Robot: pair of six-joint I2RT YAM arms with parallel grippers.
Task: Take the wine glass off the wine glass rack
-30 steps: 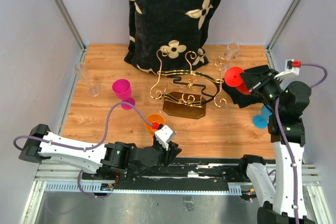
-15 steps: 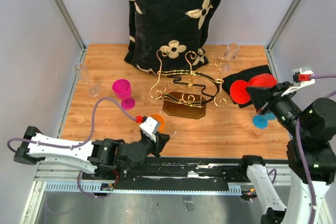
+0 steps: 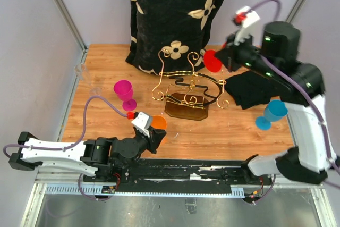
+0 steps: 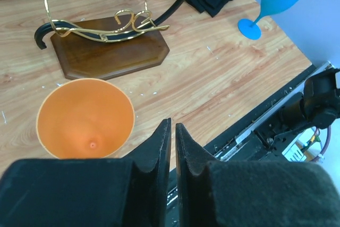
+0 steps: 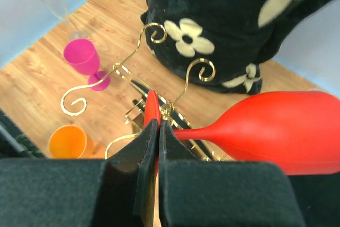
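Note:
My right gripper (image 3: 226,59) is shut on the foot of a red wine glass (image 3: 212,60), which it holds sideways in the air over the right back part of the wine glass rack (image 3: 186,86). In the right wrist view the thin red foot sits pinched between the gripper (image 5: 159,123) pads, and the bowl of the glass (image 5: 281,131) points right, above the gold rack (image 5: 169,111). The rack's dark base (image 4: 106,51) rests on the wood. My left gripper (image 4: 172,126) is shut and empty, well above the table by the near edge.
An orange cup (image 3: 158,122) stands just beside my left gripper (image 3: 154,134). A pink glass (image 3: 124,91) is left of the rack and a blue glass (image 3: 273,112) is at the right. Behind lie a black floral cushion (image 3: 175,14), a black cloth (image 3: 255,89) and clear glasses (image 3: 82,73).
My right arm has lifted and swung the red glass from the right side of the table to high over the rack. My left gripper has closed and drawn back to the left beside the orange cup.

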